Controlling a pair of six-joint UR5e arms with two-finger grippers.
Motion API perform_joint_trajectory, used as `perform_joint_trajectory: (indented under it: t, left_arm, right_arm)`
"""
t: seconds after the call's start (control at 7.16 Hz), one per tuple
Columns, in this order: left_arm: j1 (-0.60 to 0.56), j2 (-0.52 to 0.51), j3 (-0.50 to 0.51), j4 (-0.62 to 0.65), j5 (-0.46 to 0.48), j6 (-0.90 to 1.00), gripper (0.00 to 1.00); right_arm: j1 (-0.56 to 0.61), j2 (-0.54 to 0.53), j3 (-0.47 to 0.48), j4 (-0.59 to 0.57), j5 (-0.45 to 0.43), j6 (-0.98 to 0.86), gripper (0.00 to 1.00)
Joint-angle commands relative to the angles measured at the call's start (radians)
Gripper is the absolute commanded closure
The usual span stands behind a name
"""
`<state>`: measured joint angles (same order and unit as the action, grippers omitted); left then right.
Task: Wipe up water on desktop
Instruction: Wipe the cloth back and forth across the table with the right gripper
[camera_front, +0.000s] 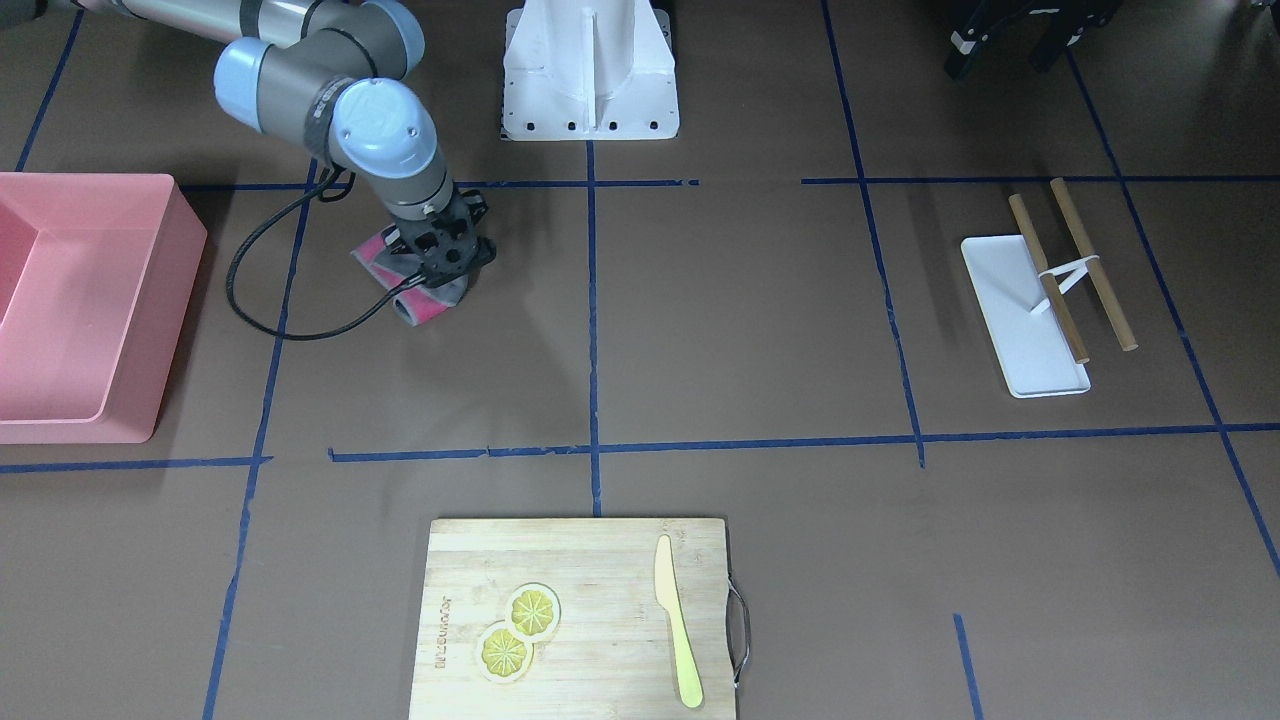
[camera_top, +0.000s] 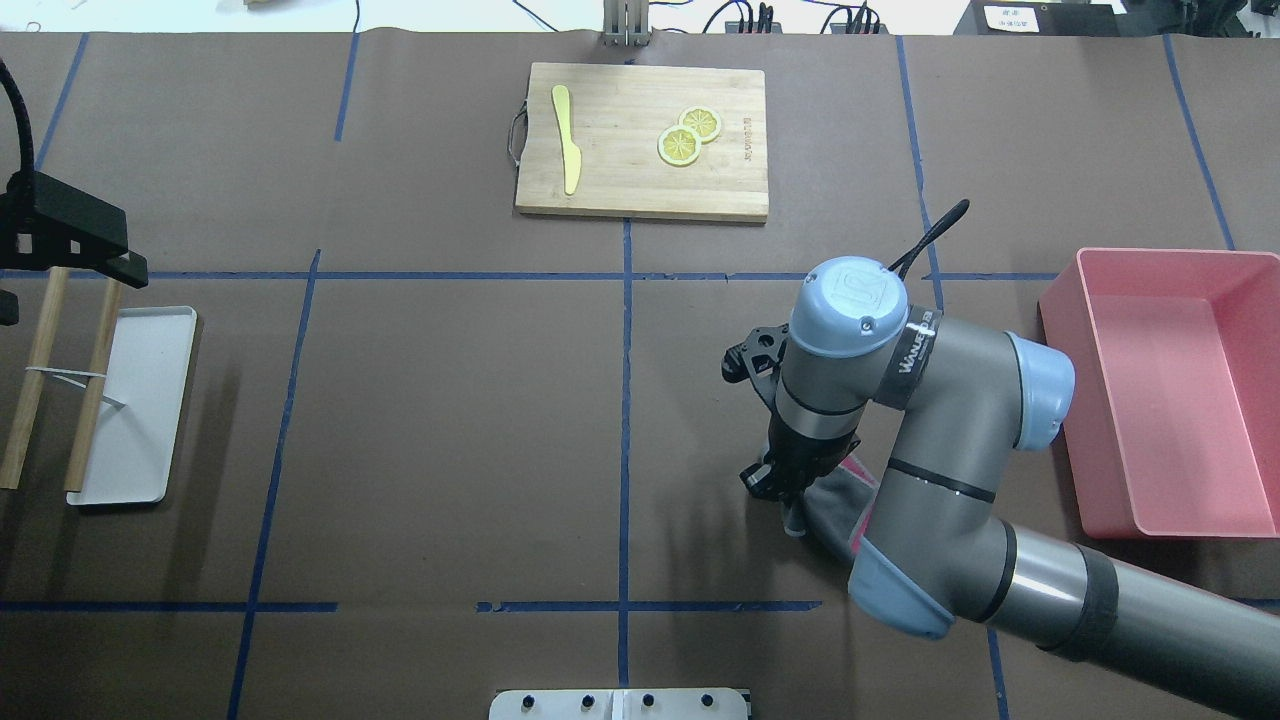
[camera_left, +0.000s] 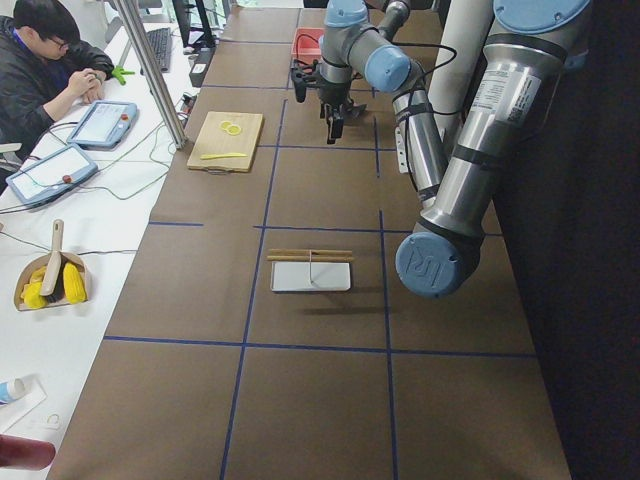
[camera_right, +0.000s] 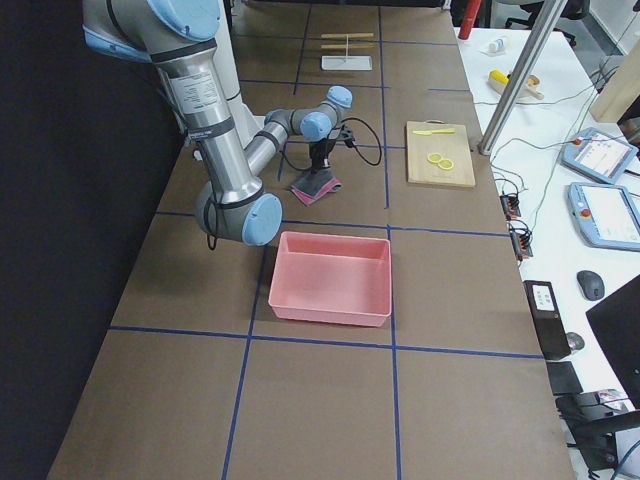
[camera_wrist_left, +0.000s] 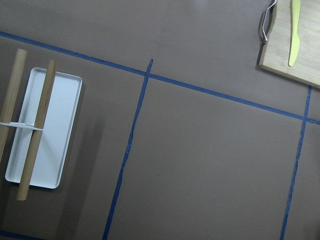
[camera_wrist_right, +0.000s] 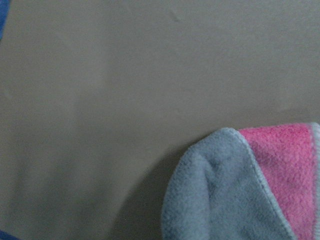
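Note:
The dark-brown desktop (camera_front: 740, 320) with its blue tape grid fills the views. No water shows clearly on it. A grey and pink cloth (camera_front: 430, 308) lies on it on the robot's right side, also seen from overhead (camera_top: 835, 500) and close up in the right wrist view (camera_wrist_right: 240, 190). My right gripper (camera_front: 440, 270) points straight down onto the cloth and looks shut on it; its fingertips are hidden. My left gripper (camera_top: 70, 235) hangs above the white tray at the far left, and it is open.
A pink bin (camera_front: 90, 300) stands beside the right arm. A bamboo cutting board (camera_front: 600, 560) holds two lemon slices and a yellow knife. A white tray (camera_front: 1010, 310) with two wooden sticks lies under the left arm. The robot base (camera_front: 590, 80) is at the table's edge.

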<state>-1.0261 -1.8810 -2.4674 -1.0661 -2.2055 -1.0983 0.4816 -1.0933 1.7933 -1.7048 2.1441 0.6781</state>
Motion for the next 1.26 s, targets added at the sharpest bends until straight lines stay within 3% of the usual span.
perform_joint_trajectory:
  t: [0.0,0.42,1.12]
  left_arm:
    - [0.0,0.0,-0.001,0.0,0.003,0.0,0.0]
    - [0.001,0.002,-0.001,0.0,0.001,0.0,0.0]
    - [0.003,0.0,-0.001,0.0,0.001,0.0,0.0]
  right_arm:
    - [-0.028,0.0,0.012,0.001,-0.007,0.023,0.99]
    - [0.093,-0.011,-0.009,-0.001,-0.012,0.005,1.0]
    - [0.29,-0.007,-0.132,-0.001,-0.009,-0.182,1.0]
